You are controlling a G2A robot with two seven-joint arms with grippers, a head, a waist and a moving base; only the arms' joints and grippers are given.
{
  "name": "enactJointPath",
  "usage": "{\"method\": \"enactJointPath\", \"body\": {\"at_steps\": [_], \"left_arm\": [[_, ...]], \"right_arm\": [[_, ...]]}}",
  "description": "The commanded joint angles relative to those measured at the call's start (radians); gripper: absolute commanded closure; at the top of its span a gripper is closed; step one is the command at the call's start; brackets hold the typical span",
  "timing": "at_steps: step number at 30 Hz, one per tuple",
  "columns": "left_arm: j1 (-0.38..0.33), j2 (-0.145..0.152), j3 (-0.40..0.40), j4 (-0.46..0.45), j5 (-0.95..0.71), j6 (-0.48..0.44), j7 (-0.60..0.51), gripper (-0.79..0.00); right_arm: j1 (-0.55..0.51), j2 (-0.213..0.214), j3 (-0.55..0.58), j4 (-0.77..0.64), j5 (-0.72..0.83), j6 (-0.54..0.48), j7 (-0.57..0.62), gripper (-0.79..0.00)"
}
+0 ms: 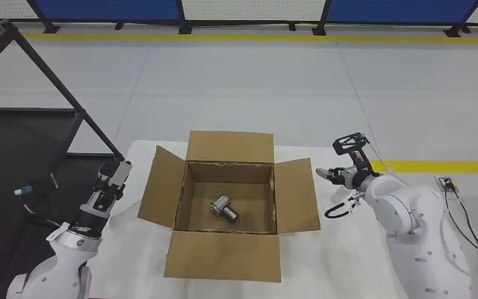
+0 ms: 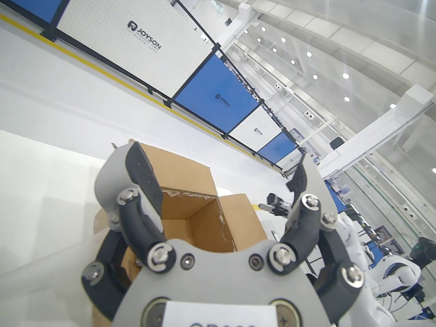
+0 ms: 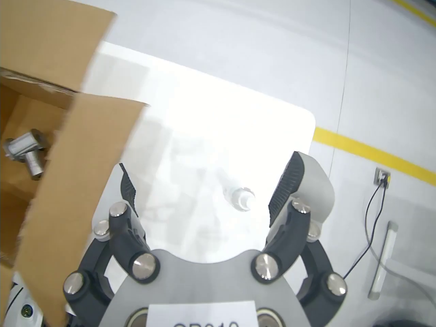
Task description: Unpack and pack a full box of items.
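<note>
My left gripper (image 2: pixel 219 161) and right gripper (image 3: pixel 209 165) flanked the open box (image 1: pixel 224 254), fingers apart, empty. The metal fitting (image 1: pixel 223 208) on its floor looked heavy, stiff and slick; I'd pinch its barrel.

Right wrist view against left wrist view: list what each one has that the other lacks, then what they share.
Right wrist: the metal part lying inside the box. Left wrist: the left tool, open, and the hall ceiling. Shared: the open box, the white table, and the right tool, open.
</note>
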Motion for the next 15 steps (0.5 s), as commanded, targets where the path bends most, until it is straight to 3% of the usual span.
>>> {"method": "enactJointPath", "body": {"at_steps": [1, 4, 7, 15], "left_arm": [[0.018, 0.002, -0.028, 0.009, 0.001, 0.000, 0.001, -0.785], [0.049, 0.004, -0.065, 0.017, -0.013, -0.007, 0.006, -0.785], [0.086, 0.005, -0.095, 0.019, -0.026, -0.022, 0.010, -0.785], [0.162, 0.006, -0.158, 0.023, -0.057, -0.048, 0.035, -0.785]], "right_arm": [[0.000, -0.003, -0.054, -0.106, 0.009, -0.021, 0.027, -0.785], [0.040, -0.012, -0.164, -0.152, 0.038, -0.065, 0.073, -0.785], [0.123, -0.030, -0.287, -0.094, 0.078, -0.086, 0.114, -0.785], [0.376, -0.115, -0.597, 0.271, 0.233, -0.084, 0.116, -0.785]]}}
